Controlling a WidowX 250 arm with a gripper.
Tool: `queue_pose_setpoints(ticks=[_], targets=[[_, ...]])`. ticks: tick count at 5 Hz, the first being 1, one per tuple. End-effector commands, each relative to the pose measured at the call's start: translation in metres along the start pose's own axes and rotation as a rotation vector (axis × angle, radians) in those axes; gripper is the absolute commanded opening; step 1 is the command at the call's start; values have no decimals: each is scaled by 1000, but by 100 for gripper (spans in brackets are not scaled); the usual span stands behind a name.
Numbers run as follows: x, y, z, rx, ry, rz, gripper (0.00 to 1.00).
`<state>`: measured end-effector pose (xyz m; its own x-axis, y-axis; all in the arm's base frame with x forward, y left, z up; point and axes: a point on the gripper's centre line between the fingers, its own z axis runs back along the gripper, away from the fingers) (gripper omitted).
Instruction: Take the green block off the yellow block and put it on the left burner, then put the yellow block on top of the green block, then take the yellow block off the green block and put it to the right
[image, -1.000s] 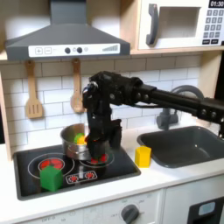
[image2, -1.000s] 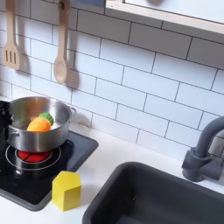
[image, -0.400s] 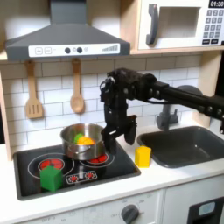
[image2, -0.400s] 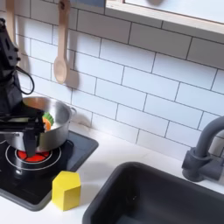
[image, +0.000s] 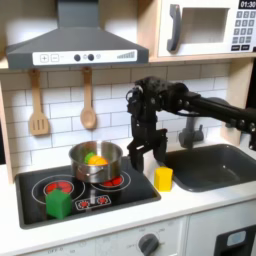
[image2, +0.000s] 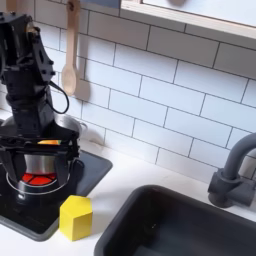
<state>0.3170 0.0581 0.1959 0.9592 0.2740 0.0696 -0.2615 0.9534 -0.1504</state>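
Gripper (image: 143, 156) mid-frame in first exterior view, fingers spread wide, holding nothing, left of yellow block (image: 163, 179), green block (image: 58, 204) lower left on left burner (image: 60, 188).

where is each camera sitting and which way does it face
First exterior view: sits in front of the toy kitchen, facing the tiled back wall; it sees the cooktop, green block, yellow block, pot and sink, with the whole arm reaching in from the first exterior view's right and its tool hanging open.
Second exterior view: sits close and above the counter, looking across the yellow block toward the wall; the tool and wrist show.
Shared: yellow block, pot, sink, tool.
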Motion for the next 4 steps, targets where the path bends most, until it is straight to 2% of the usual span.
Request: queue_pose_setpoints(ticks=[1,2,4], targets=[[1,-17,-14,10,26,-49,100],[2,-29,-18,8,31,-71,100],[0,-34,-23,11,44,-74,100]])
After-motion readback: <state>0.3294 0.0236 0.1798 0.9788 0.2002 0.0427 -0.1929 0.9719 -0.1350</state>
